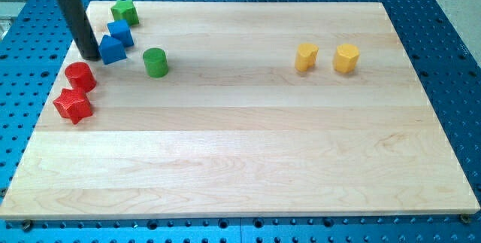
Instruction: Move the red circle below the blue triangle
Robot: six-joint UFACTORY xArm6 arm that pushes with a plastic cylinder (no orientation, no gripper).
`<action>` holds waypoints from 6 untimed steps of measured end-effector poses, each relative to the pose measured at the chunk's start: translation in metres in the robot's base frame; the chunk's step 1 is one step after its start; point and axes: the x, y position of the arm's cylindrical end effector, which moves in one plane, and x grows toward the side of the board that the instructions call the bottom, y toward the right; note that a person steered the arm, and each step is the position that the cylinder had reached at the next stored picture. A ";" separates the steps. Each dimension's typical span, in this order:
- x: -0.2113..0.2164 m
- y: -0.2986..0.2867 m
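Note:
The red circle [80, 76] is a low red cylinder near the board's left edge. The blue triangle [112, 50] lies just above and to the right of it. My tip [89, 56] rests on the board just left of the blue triangle and right above the red circle, close to both. Whether it touches either cannot be told.
A red star [73, 104] sits just below the red circle. A blue cube [120, 33] and a green block [125, 11] lie above the triangle, a green cylinder [155, 62] to its right. Two yellow blocks [306, 57] [346, 59] sit at the upper right. The wooden board [240, 160] ends near the left blocks.

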 end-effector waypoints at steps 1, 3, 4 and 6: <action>0.007 -0.040; 0.052 -0.035; 0.086 -0.014; 0.075 0.035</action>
